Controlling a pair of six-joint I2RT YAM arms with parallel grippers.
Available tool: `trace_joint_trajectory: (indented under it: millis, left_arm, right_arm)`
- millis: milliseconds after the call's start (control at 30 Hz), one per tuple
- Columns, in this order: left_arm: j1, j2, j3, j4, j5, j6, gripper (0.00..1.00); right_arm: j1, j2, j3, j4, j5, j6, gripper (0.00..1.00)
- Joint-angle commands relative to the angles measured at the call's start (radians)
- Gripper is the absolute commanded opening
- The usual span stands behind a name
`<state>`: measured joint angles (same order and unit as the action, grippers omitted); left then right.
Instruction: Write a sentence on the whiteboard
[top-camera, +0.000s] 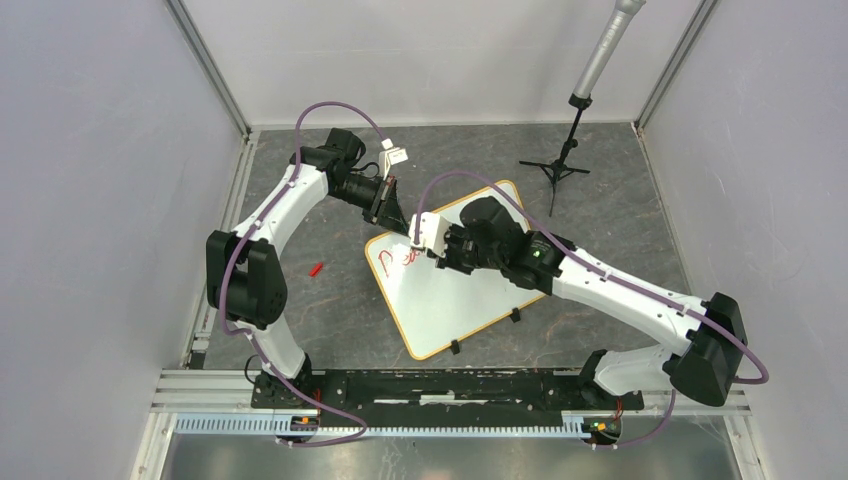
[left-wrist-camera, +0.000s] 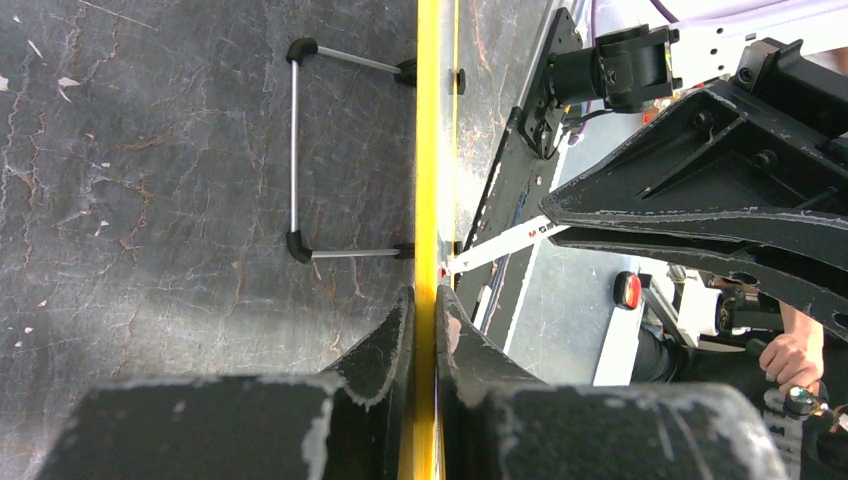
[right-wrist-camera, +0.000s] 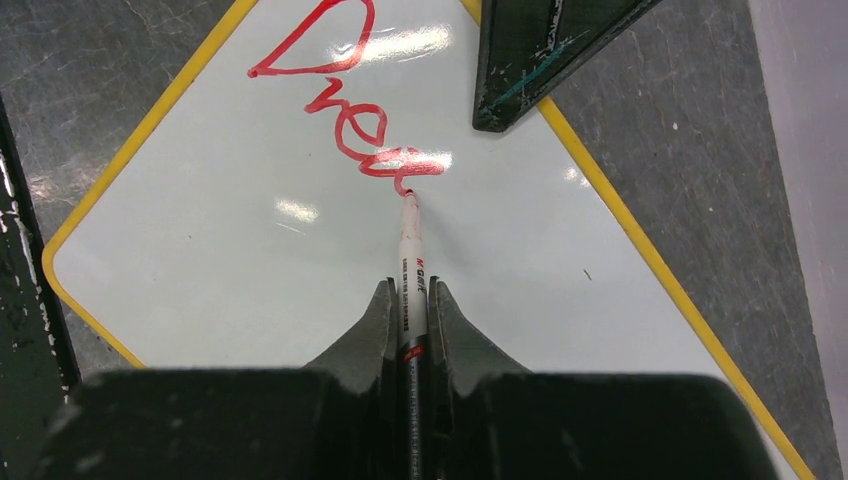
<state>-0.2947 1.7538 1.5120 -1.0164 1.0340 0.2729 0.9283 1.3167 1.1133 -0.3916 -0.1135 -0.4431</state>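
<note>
Left jaws clamped on the whiteboard (top-camera: 440, 310) rim at its 11 o'clock edge. Right jaws closed on a marker (right-wrist-camera: 411, 265), its tip touching the red sentence (right-wrist-camera: 395, 160), which reads "Drea".

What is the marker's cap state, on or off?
Off: the marker shows a bare red tip touching the whiteboard at the end of the red writing.

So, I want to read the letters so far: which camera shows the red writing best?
Right wrist: the red writing is close and sharp. Top external shows it as a tiny scrawl; left wrist sees the whiteboard edge-on, no writing.
</note>
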Motion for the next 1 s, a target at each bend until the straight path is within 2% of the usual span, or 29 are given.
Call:
trace_joint_trajectory:
  millis: [0,400,967]
  left_arm:
    - [-0.046,0.016,0.001,-0.031,-0.024,0.050,0.02]
    - [-0.046,0.024,0.005,-0.032,-0.024,0.052,0.03]
    - [-0.045,0.022,0.002,-0.031,-0.023,0.053,0.02]
  right_arm:
    - [-0.006,0.001,0.051,0.014,0.035,-0.011,0.00]
    - [-0.040,0.007,0.061,0.017,0.034,-0.007,0.00]
    - [-0.035,-0.039,-0.029,-0.002,-0.044,0.023,0.00]
